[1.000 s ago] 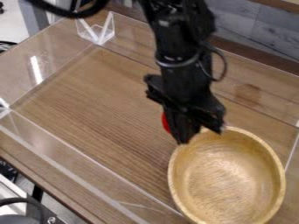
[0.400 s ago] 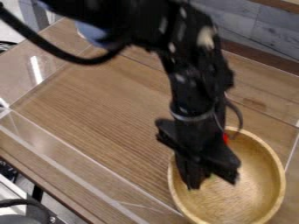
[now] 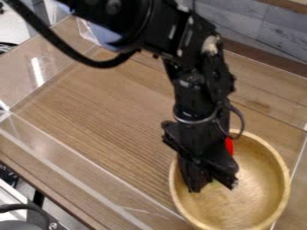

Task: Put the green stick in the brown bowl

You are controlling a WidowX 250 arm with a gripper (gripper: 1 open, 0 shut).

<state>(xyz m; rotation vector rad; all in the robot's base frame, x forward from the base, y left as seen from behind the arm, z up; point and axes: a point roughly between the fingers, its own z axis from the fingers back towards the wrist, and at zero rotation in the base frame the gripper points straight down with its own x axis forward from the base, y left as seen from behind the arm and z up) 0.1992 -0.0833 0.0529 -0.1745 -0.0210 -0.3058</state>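
The wooden table (image 3: 96,108) is filling most of the view, with clear plastic walls (image 3: 36,72) standing around its edges. The black arm (image 3: 180,63) is reaching in from the upper left and bending so that its wrist is pointing straight down. The brown bowl (image 3: 270,202) is sitting at the lower right of the table, and the jaws (image 3: 214,178) are hanging inside it, pressed together just above its floor. A small red piece (image 3: 231,145) is showing beside the wrist. The green stick is hidden, so where it is lying cannot be told.
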